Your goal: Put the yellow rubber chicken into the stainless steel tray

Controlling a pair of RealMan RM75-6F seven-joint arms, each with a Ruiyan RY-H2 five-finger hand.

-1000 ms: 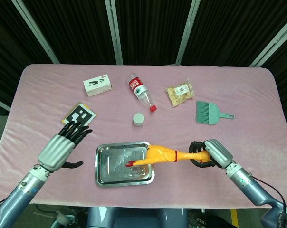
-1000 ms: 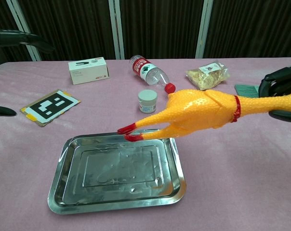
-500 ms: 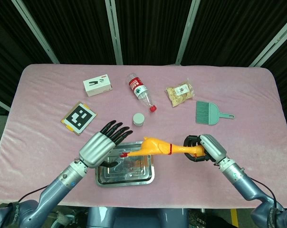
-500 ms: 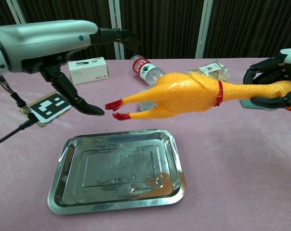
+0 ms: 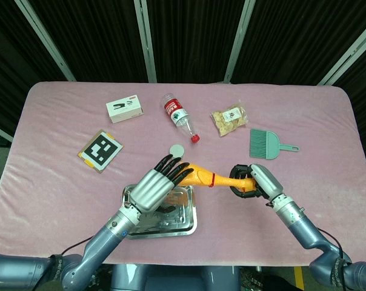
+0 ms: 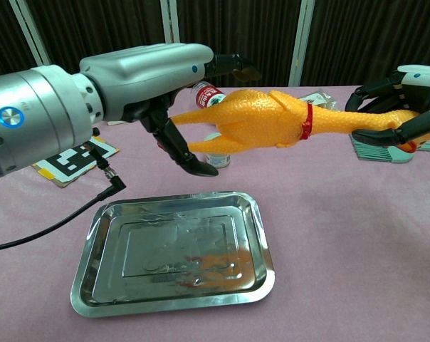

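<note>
The yellow rubber chicken (image 5: 208,178) (image 6: 266,121) hangs level in the air above the far edge of the stainless steel tray (image 5: 188,221) (image 6: 107,288), legs pointing left. My right hand (image 5: 254,182) (image 6: 399,107) grips its head and neck end. My left hand (image 5: 161,185) (image 6: 149,73) hovers over the tray with its fingers spread. The chicken's legs lie between its dark fingers above and its thumb below, and no firm grip shows. The tray lies flat on the pink cloth with nothing in it.
On the far half of the table lie a white box (image 5: 125,109), a plastic bottle (image 5: 179,116), a snack bag (image 5: 229,119) and a green hand brush (image 5: 266,144). A marker card (image 5: 100,151) lies left of a small white jar (image 5: 177,148).
My left arm has swung right from the table's left side to above the tray, reaching the chicken's legs. My right hand has held the chicken at about the same height and carried it slightly away from the tray.
</note>
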